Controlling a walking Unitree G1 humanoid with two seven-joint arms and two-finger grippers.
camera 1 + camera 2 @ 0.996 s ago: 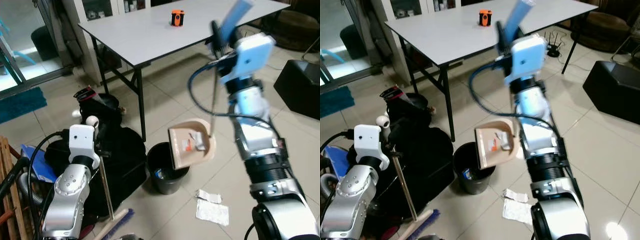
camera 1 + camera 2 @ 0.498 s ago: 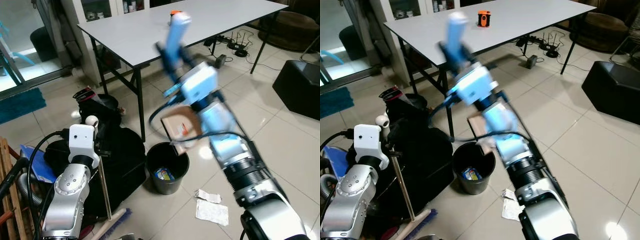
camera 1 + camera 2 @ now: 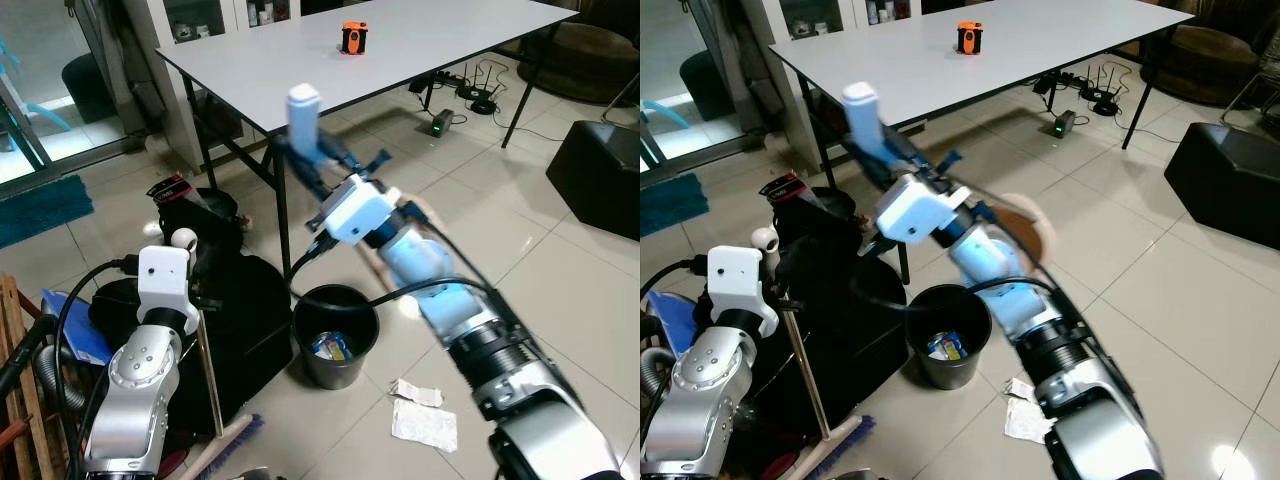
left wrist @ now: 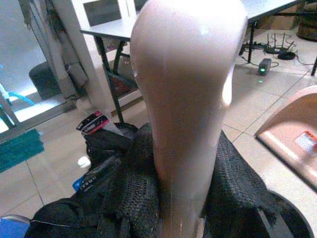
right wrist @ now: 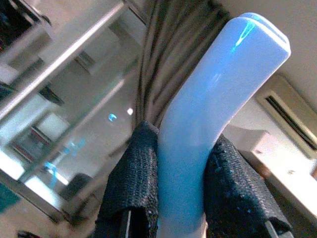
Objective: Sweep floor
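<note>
Dustpan swung to the right of the bin (image 3: 335,345), paper scraps (image 3: 424,420) on the floor beside it.
Right tool (image 5: 181,191) pinches the blue dustpan handle (image 3: 303,115); left tool (image 4: 176,198) pinches the broom handle (image 4: 185,99). The tilted dustpan (image 3: 1025,230) could spill beside the bin or strike the table (image 3: 300,70).

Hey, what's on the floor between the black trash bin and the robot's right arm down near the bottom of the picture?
Two crumpled white paper scraps lie on the tiles between the black trash bin and the right arm's lower part, as the left eye view shows.

Bin (image 3: 335,345) before table (image 3: 300,60); paper (image 3: 424,424) right
</note>
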